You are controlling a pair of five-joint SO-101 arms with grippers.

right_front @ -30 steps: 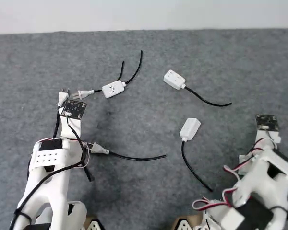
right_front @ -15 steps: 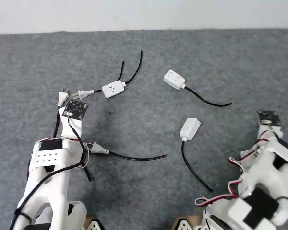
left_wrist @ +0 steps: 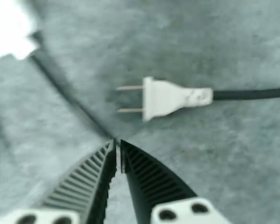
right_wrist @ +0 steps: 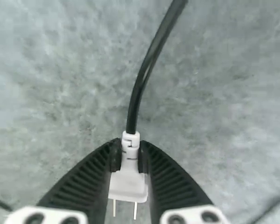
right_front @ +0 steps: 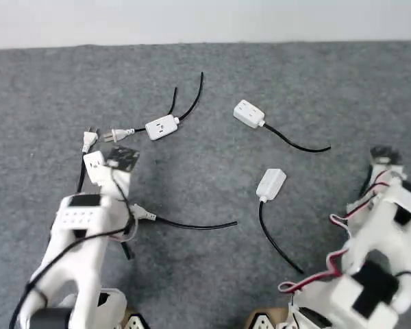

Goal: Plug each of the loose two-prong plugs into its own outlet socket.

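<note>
Black right claw [right_wrist: 129,147]: clamped on the held plug [right_wrist: 127,179], 1 ribbed finger on each flat side, prongs pointing back toward the wrist.
Held cord [right_wrist: 144,79]: runs straight out from the claw and away over the grey mat [right_wrist: 233,93].
Right arm [right_front: 383,226]: at the mat's right edge, well apart from all 4 sockets.
Left claw [left_wrist: 116,142]: closed, tips together, nothing between them.
Floor plug [left_wrist: 170,98]: lies flat just beyond those tips without touching them, prongs to one side and cord to the other. It is probably the plug seen beside the left arm from above.
Sockets: near socket [right_front: 271,184] mid-mat, far socket [right_front: 248,114] behind it, left socket [right_front: 162,127] toward the left arm's side, and a fourth partly hidden by the left arm.
Other plugs: 1 loose plug [right_front: 116,135] just beside the left socket, prongs turned away from it, and a small plug [right_front: 89,140] further left.
Change, right: within 1 s the claw has closed on the plug and the wrist has barely moved, so the held plug does not look lifted off the mat yet.
Change, left: the wrist has turned a little to the right. Every socket and loose plug lies where it was.
Meaning: no plug looks seated yet. The right arm has its grip and likely needs to carry next, with the near socket closest. The rear-facing prongs may make lining up awkward. The left claw must part before it can take the floor plug.
</note>
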